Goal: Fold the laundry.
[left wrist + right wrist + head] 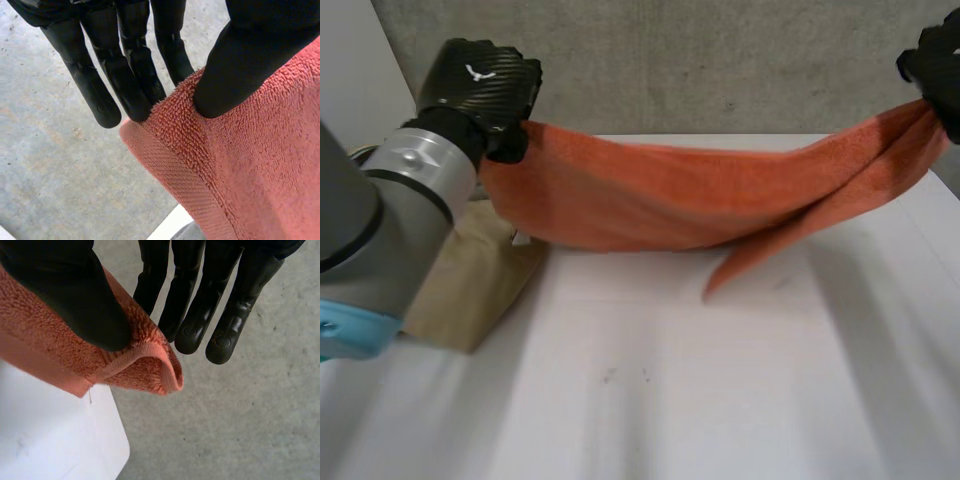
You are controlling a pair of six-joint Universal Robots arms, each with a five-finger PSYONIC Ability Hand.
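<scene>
Left hand [480,85] pinches one corner of the orange towel [660,195] between thumb and fingers; right hand [935,65] pinches the far end likewise. It hangs stretched above the table [670,400], sagging. It looks soft, light and floppy, best gripped at hemmed corners.

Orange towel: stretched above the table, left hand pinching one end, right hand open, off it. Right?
No: the right hand also pinches the orange towel at its end, per the right wrist view. The left hand pinches the other end; it's stretched above the table.
</scene>
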